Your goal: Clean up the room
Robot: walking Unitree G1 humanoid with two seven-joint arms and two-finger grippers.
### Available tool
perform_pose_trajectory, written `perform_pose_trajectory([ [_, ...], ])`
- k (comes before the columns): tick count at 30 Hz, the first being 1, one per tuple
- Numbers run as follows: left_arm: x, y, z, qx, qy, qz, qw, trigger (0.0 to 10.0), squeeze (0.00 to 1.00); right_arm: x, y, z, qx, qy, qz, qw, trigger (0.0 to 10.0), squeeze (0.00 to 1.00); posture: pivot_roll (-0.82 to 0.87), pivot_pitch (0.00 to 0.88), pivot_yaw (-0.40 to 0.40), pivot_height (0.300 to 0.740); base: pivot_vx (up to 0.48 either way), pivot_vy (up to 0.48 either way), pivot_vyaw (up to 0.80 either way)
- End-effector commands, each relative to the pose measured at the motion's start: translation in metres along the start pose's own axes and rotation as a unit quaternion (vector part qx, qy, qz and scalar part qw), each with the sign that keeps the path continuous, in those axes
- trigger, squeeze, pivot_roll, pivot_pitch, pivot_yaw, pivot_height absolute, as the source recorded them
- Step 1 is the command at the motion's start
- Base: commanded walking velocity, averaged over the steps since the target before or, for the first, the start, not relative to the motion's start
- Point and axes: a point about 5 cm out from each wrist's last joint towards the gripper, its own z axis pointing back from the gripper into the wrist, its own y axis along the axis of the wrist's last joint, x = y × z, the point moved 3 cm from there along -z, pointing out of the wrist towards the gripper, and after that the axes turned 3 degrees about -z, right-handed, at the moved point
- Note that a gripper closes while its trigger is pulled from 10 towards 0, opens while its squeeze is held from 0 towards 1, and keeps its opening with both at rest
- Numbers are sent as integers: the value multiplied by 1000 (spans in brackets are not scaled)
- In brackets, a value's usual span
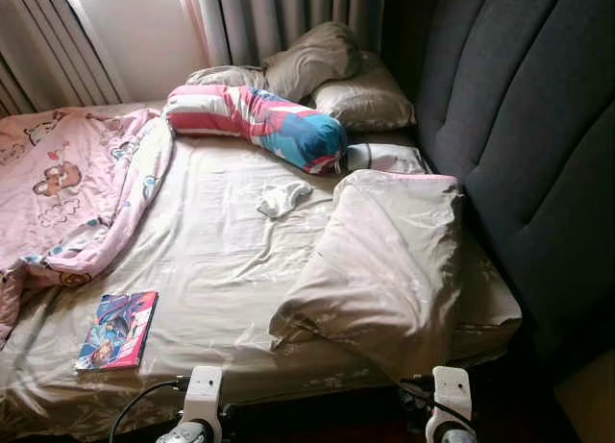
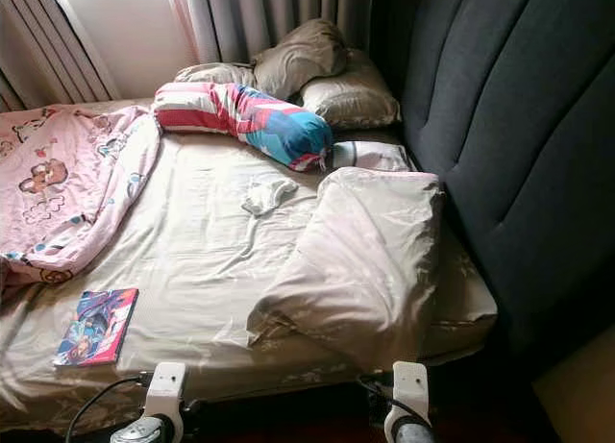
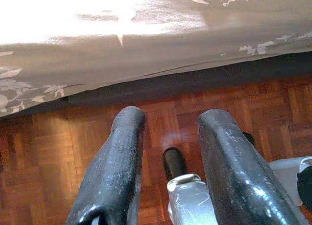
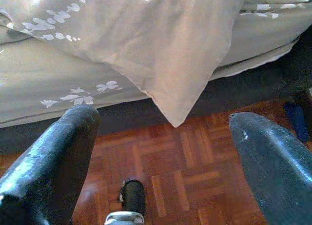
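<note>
A bed with a beige sheet [image 1: 221,260] lies before me. On it are a colourful book [image 1: 117,330] near the front left edge, a small white cloth [image 1: 282,199] in the middle, and a large beige blanket draped over the front right edge. A crumpled pink blanket [image 1: 67,193] covers the left side. My left gripper [image 3: 170,122] hangs open over the parquet beside the bed's edge, holding nothing. My right gripper [image 4: 163,122] is wide open below the beige blanket's hanging corner [image 4: 165,54].
A striped pink and blue bolster [image 1: 259,123] and several beige pillows [image 1: 327,73] lie at the head of the bed. A dark padded headboard [image 1: 538,155] stands along the right. Curtains [image 1: 279,11] hang behind. Parquet floor [image 3: 58,152] runs under the bed's edge.
</note>
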Motion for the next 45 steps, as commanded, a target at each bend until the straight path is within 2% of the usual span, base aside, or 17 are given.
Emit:
perform_pose_trajectory([
  [1, -2, -1, 0, -5, 2, -1, 1000, 10000, 0, -3, -3, 1, -4, 4, -4, 1000, 10000, 0, -76, 20, 31, 740, 0, 0, 0],
  [25, -2, -2, 1, -1, 6, 2, 1000, 10000, 0, 1, -8, 2, -12, -1, -9, 1000, 10000, 0, -75, 21, 30, 740, 282, 0, 0],
  [33, -3, 6, -1, 13, 7, 3, 1000, 10000, 0, 0, -6, 2, -10, -1, -10, 1000, 10000, 0, -70, 22, 28, 740, 0, 0, 0],
  [45, -3, 7, -1, 16, 8, -2, 1000, 10000, 0, -1, -4, 1, -5, -2, -11, 1000, 10000, 0, -71, 24, 28, 740, 0, 0, 0],
])
